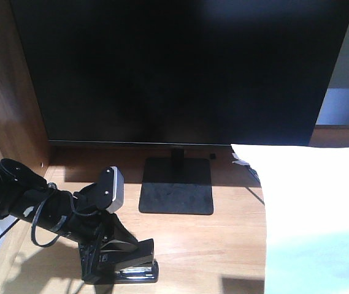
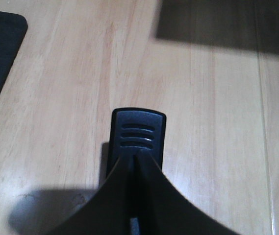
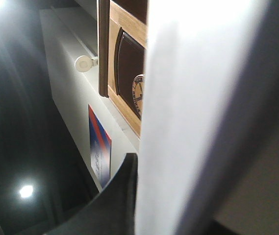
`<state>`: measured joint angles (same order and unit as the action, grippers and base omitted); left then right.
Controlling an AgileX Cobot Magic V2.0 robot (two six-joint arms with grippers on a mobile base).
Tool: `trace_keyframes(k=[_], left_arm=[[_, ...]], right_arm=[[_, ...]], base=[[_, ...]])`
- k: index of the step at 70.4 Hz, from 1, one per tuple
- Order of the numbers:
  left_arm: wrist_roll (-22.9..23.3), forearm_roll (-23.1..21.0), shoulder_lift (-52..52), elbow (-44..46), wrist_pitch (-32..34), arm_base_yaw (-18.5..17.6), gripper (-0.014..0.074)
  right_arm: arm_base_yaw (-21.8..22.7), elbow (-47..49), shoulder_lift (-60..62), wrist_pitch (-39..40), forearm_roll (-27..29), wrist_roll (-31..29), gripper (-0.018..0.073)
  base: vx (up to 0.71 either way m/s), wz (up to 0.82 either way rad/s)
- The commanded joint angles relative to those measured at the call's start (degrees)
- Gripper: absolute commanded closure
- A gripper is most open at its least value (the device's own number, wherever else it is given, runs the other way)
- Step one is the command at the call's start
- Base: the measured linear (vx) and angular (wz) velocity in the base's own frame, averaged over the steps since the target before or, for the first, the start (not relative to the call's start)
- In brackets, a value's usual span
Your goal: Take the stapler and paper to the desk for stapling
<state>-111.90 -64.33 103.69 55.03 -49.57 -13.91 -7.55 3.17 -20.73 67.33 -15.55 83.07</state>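
The left pincer (image 1: pixel 108 262) is closed narrow on the black stapler (image 1: pixel 138 264), which sits on the light wood desk (image 1: pixel 229 245) in front of the monitor stand base (image 1: pixel 176 193) and a little to its left, near the desk's front edge. The stapler appears to rest flat, its black base on the wood and its free end pointing to the side where the stand base stands. In the left wrist view the two dark fingers (image 2: pixel 112 200) come together over the rear of the stapler (image 2: pixel 138 128), and its ribbed end pokes out beyond them over bare desk (image 2: pixel 217 122). The black monitor (image 1: pixel 180 67) rises above the stand base and fills the upper part of the front view. To the right of the stand base, apart from it, the paper (image 1: pixel 312 214) spreads as a large, glaring white sheet over that side of the desk; whether it lies on the wood or hangs above it I cannot tell. In the right wrist view the paper (image 3: pixel 198 107) runs edge-on up the frame, pressed against the inner face of one dark finger (image 3: pixel 114 200) of the right pincer (image 3: pixel 130 169); the other finger is hidden behind the sheet, so the pincer looks closed on the paper
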Motion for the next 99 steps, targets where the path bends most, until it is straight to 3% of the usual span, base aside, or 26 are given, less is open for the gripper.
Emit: trace_keyframes(k=[1,99], left_arm=[[0.1,-2.7,-2.1,1.1,-1.6,-0.1,0.0603],[0.1,-2.7,-2.2,1.1,-2.1,-0.1,0.0603]], right_arm=[[0.2,1.3,-0.6,2.2,0.3,-0.5,0.0561],[0.2,1.3,-0.6,2.2,0.4,-0.5,0.0561]], base=[[0.0,0.0],[0.0,0.0]])
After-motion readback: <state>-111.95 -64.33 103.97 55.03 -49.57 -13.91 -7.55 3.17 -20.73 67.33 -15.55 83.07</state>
